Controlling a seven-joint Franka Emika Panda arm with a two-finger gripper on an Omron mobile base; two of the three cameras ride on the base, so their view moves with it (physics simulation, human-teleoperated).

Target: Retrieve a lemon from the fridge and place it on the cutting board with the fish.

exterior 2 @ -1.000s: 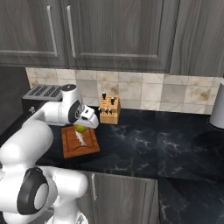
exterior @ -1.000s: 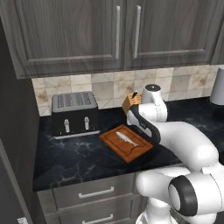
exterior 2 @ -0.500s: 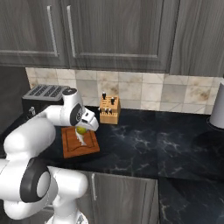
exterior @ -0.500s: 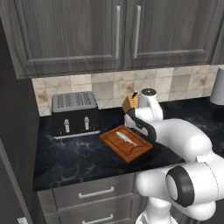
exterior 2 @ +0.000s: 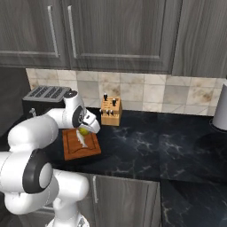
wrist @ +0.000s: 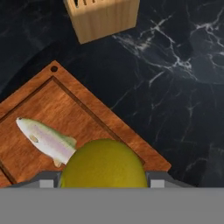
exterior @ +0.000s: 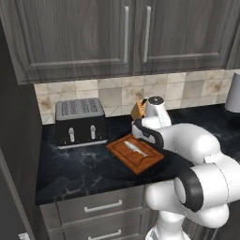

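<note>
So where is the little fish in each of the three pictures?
Left base view: the fish lies in the middle of the cutting board, just left of the white arm.
Right base view: the fish lies on the board, just under the lemon in the gripper.
Hand view: the fish is at the left, beside the lemon.
Shared landmark: the knife block.

One lemon (wrist: pixel 103 164), one fish (wrist: pixel 44 140), one board (exterior: pixel 135 152). Beside the board, one toaster (exterior: pixel 80 121) and one knife block (exterior 2: pixel 111 111). Above them, cabinet doors with two handles (exterior: pixel 126 34) showing from the left. Two drawers under the counter (exterior: pixel 70 168).
</note>
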